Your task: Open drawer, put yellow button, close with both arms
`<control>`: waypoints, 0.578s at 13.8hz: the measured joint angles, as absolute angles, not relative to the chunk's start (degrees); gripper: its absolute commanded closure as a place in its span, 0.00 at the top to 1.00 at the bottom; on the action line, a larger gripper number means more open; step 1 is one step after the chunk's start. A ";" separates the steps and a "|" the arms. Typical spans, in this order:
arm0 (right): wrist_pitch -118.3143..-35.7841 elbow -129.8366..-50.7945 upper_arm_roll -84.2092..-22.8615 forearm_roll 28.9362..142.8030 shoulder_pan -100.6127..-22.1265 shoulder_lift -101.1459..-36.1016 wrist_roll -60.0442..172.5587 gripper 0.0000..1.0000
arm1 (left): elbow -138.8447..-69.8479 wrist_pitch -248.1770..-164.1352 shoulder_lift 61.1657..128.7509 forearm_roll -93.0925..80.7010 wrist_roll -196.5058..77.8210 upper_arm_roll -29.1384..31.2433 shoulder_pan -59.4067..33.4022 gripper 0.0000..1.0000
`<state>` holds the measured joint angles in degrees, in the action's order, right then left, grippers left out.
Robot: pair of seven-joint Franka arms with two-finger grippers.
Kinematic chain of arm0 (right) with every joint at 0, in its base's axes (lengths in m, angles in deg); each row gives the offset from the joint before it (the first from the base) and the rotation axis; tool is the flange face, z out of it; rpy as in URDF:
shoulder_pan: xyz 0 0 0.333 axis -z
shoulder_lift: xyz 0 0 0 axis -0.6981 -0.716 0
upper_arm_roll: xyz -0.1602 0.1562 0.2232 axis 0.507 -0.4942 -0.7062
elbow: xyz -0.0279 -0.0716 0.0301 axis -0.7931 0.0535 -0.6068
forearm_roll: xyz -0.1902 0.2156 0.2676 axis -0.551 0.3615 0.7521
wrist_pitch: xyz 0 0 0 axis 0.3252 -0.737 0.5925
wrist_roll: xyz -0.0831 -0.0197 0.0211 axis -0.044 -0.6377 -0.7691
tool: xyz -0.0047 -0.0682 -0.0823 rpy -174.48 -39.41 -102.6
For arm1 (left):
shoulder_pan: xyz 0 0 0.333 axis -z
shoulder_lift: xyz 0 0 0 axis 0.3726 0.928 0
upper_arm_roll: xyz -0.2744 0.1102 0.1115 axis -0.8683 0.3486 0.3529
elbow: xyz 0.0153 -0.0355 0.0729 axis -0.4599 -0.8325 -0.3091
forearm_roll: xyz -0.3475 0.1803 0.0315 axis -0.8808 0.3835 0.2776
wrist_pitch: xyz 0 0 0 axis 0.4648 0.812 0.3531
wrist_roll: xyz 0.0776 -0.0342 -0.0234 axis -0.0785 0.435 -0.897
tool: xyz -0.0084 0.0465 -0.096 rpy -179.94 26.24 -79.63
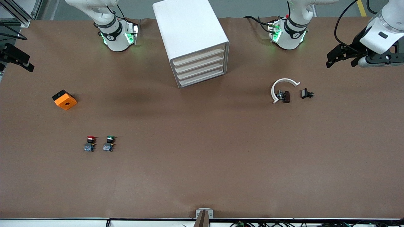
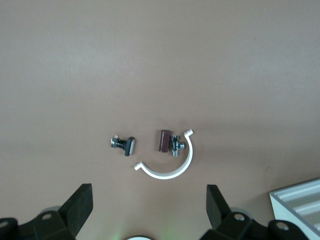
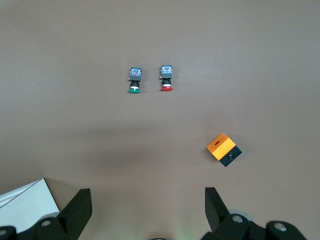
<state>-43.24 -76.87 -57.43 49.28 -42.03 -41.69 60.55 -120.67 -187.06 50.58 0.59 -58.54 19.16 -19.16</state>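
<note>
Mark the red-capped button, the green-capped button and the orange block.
red-capped button [image 1: 90, 137], front view, on its cap.
green-capped button [image 1: 110, 137], front view, on its cap.
orange block [image 1: 66, 101], front view, on its top face.

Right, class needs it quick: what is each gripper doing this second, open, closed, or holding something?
Left gripper: open, holding nothing, over bare table by the white clip.
Right gripper: open, holding nothing, over bare table.
</note>
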 measured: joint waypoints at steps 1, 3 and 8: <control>-43.24 -76.78 -57.44 49.28 -42.03 -41.69 60.66 1.00 | -119.41 -187.08 50.72 0.85 -58.54 19.19 -19.22 1.00; -42.85 -76.41 -57.50 49.29 -42.03 -41.68 60.67 1.00 | -115.55 -186.83 51.88 1.03 -58.54 19.30 -19.45 1.00; -40.29 -74.73 -57.82 49.33 -42.11 -41.50 60.67 1.00 | -105.80 -180.54 56.86 1.07 -58.54 19.38 -19.55 1.00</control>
